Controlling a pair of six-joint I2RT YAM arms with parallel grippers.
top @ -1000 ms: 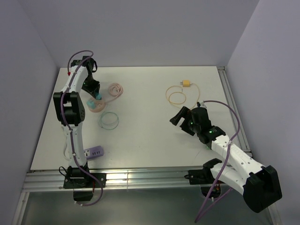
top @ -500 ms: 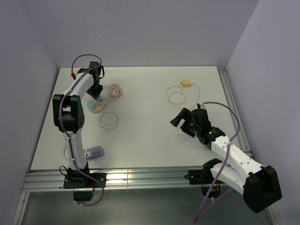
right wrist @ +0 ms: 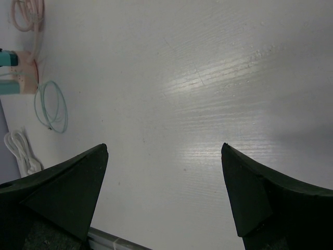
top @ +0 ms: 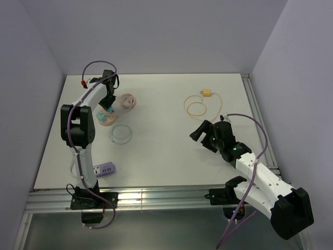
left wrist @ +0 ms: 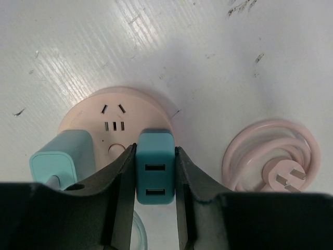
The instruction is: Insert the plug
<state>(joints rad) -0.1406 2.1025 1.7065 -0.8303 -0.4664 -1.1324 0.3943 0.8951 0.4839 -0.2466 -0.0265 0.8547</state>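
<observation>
Toward the upper left of the overhead view, the left claw (top: 107, 103) hangs over a round pink socket (top: 105, 121) on the counter (top: 166, 156). The right claw (top: 200, 131) sits well apart at centre right and plays no part in this step.

Low in the middle of the left wrist view, the teal plug (left wrist: 155, 174) is pinched between the left claw's jaws, its two-port face toward the camera, at the socket's near rim. A teal charger (left wrist: 65, 159) already occupies the socket's lower-left part, and free slots show higher up at its centre. The prongs are hidden, so I cannot tell whether they are seated. To my mind, the plug should be squared over free slots, kept off the charger, then pressed straight down without twisting.

Along the bottom of the right wrist view, the right claw's jaws stand spread over bare counter.
</observation>
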